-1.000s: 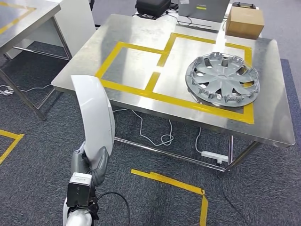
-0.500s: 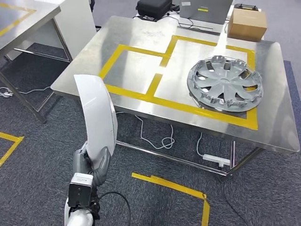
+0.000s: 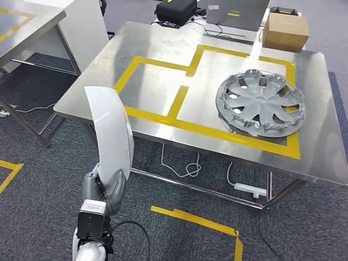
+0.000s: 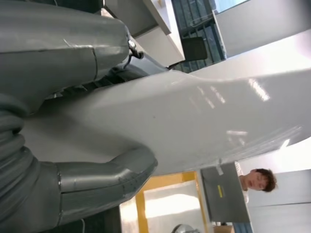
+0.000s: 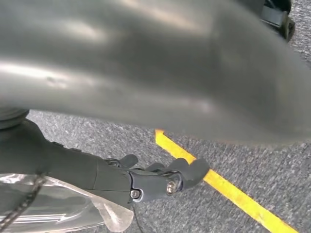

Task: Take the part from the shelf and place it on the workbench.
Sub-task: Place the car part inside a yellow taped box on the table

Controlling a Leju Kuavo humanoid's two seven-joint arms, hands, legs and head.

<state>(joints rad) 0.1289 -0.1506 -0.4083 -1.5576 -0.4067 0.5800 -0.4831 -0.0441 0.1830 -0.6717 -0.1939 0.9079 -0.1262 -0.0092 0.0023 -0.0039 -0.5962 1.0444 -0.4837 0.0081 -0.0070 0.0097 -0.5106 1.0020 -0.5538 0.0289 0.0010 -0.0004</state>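
A white curved panel part (image 3: 110, 130) stands upright in front of the workbench's near left corner, rising above its top. My left hand (image 3: 103, 190) grips the part at its lower end. In the left wrist view the part (image 4: 190, 126) lies between the grey thumb (image 4: 106, 174) and the fingers. The steel workbench (image 3: 164, 38) carries yellow tape rectangles. A silver wheel cover (image 3: 260, 102) lies in its right rectangle. My right hand (image 5: 146, 179) hangs over the carpet, fingers loosely extended and holding nothing.
A cardboard box (image 3: 286, 31), a black bag (image 3: 175, 10) and a grey case (image 3: 236, 13) sit at the bench's far edge. Another table (image 3: 24, 27) stands at left. Cables (image 3: 186, 163) and a power strip (image 3: 248, 190) lie under the bench. A person (image 4: 256, 179) stands beyond.
The whole view has shifted slightly, so the camera moved; the bench sits a little differently in the picture. My left hand still holds the white part the same way.
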